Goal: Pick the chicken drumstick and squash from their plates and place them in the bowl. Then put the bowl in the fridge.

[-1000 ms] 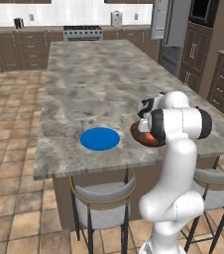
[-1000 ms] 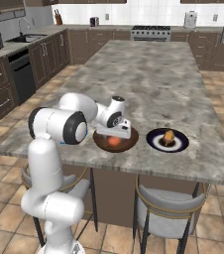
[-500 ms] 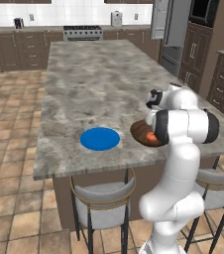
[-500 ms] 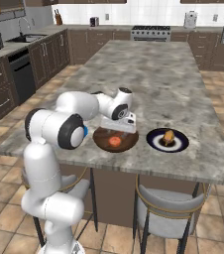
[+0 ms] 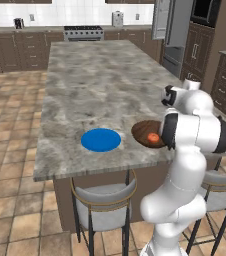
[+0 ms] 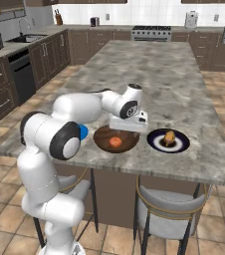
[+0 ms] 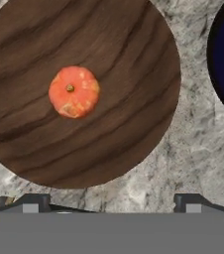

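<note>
Since the squash [image 5: 153, 137] already sits in the wooden bowl [image 5: 144, 129], what remains to be lifted, by my reckoning, is the chicken drumstick. From the left base view, the bowl rests on the marble island counter [image 5: 100, 85] near its front edge, with the bright blue plate [image 5: 101, 139] bare beside it, and the tall steel fridge [image 5: 174, 30] stands well back at the far right of the room.

From the right base view, the drumstick [image 6: 169, 136] lies on the dark-rimmed plate [image 6: 157, 143], just beside the bowl and apart from it. It looks like a small golden-brown lump, thicker at one end. I judge it light and fairly firm, with a rounded, possibly slick surface, so the fingers should close across its thick middle rather than near a tapering end where it could squirt out. The gripper [image 6: 128, 122] hangs over the far rim of the bowl, between bowl and plate.

From the hand view, the squash is a small orange pumpkin shape with a dark stem dot, sitting near the bowl's centre on the dark grained wood. The dark plate's rim curves in at the right edge. Both fingertips [image 7: 34, 201] rise far apart at the bottom with nothing between them, so the hand is spread and empty. The bowl looks stiff and shallow; I'd take it by the rim.
</note>
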Available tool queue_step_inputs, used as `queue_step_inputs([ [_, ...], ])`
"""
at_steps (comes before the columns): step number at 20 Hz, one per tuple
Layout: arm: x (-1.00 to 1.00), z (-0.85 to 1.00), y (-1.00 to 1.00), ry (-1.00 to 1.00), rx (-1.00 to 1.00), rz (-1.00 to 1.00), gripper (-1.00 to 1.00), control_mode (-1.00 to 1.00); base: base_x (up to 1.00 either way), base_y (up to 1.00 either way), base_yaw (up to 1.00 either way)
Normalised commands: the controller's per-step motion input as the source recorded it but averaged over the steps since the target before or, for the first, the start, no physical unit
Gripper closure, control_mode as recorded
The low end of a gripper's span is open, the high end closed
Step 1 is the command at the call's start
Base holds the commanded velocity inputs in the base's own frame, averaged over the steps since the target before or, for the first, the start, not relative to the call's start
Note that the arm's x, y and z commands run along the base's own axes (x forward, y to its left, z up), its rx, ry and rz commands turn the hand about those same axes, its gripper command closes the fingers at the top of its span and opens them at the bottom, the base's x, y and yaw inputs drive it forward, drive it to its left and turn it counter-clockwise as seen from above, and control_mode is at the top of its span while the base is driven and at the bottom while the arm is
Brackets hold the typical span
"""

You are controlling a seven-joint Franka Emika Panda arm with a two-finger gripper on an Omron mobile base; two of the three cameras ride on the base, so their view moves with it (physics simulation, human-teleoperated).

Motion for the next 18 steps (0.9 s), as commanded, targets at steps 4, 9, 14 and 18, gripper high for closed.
queue_step_inputs([
  [4,-0.3,0.26,-0.58,-0.07,-0.03,0.0,-1.0,-1.0,0.0,0.0,0.0],
  [9,-0.03,0.12,-0.63,-0.02,0.0,-0.03,-1.0,-1.0,0.0,0.0,0.0],
  [14,0.16,0.05,-0.62,0.04,0.0,-0.19,-1.0,-1.0,0.0,0.0,0.0],
  [18,0.28,0.03,-0.52,0.01,0.0,-0.23,-1.0,-1.0,0.0,0.0,0.0],
])
